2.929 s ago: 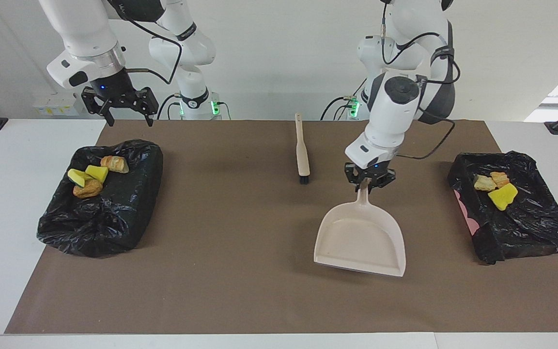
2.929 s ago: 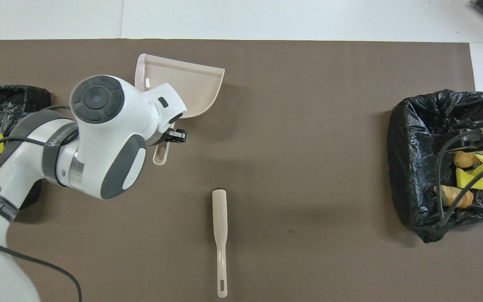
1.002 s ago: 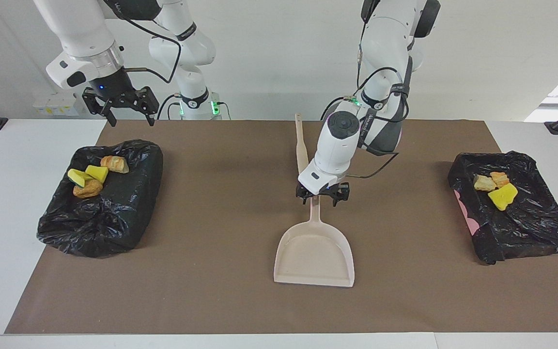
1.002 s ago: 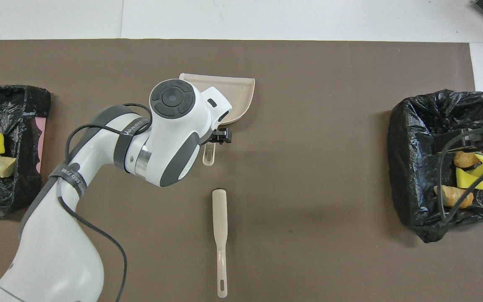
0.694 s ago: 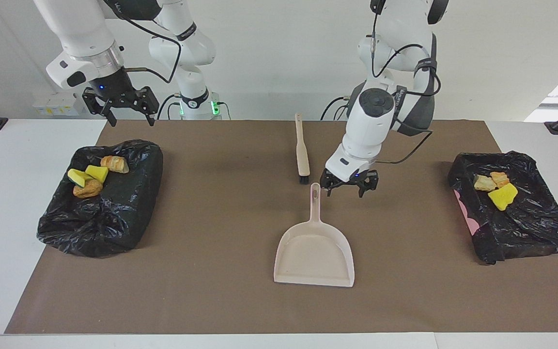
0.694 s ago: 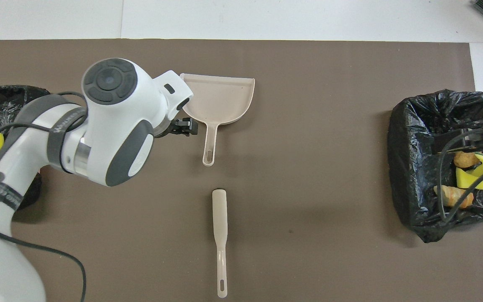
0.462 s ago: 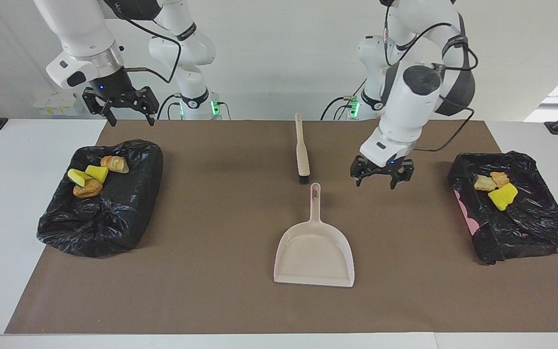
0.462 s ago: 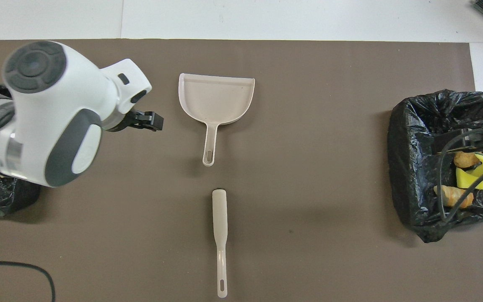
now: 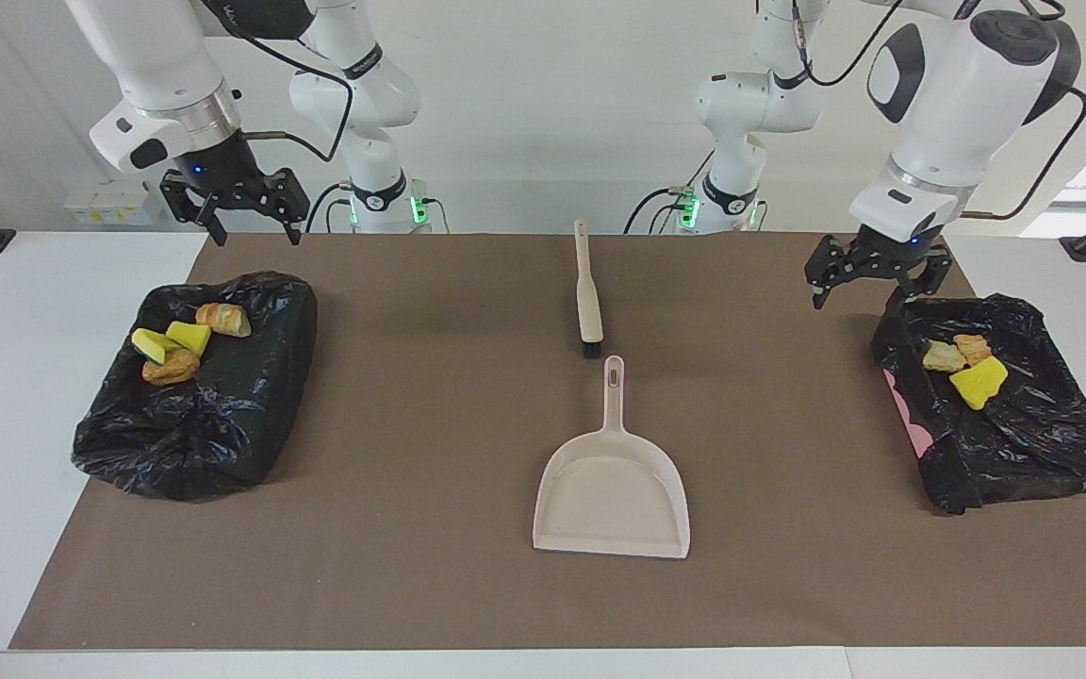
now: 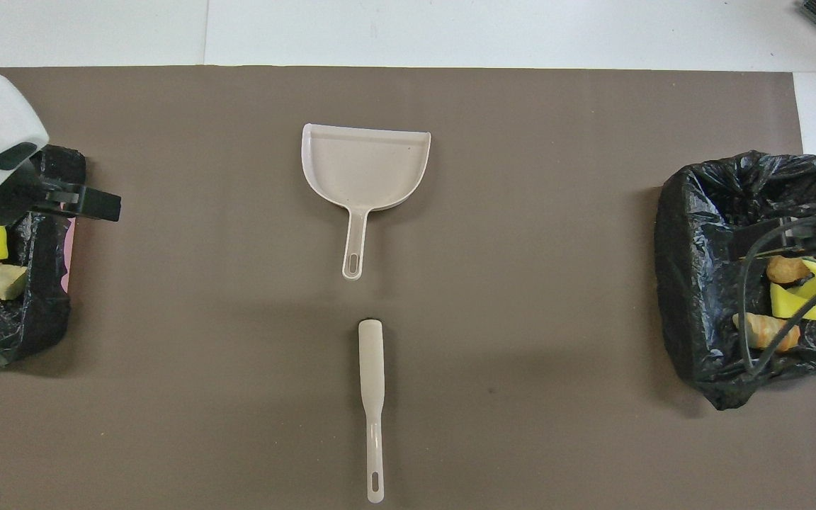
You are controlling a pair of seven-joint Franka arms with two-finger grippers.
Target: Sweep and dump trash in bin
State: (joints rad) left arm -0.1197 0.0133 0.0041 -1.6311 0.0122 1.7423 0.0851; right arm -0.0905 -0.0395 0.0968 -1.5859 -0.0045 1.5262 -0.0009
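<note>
Beige dustpan (image 9: pixel 611 490) is seen lying flat and empty mid-mat, mouth turned away from the robots, handle pointing back at them; beige brush (image 9: pixel 586 288) lies just nearer the robots, bristle end almost meeting the pan handle, apart from it. Both tools are released, probably parked in line because sweeping is judged finished.

Trash is all in bins, none seen on the brown mat (image 9: pixel 411 566). Four pieces (image 9: pixel 180 341), yellow and golden-brown, sit on top of the black-bagged bin (image 9: pixel 194 424) at the right arm's end, at 9 o'clock of the pan in the facing view. Three pieces (image 9: pixel 962 366) sit in the bagged bin (image 9: pixel 1005 424) at the left arm's end, at 3 o'clock of the pan.

Left gripper (image 9: pixel 875 269) is held in the air over the mat edge by its bin, at 11 o'clock of that bin, jaws spread wide, nothing held. Right gripper (image 9: pixel 232 203) waits over the mat's corner above its bin, at 12 o'clock of that bin, jaws also spread, nothing held. Task is judged essentially complete; only a retreat to rest seems left.
</note>
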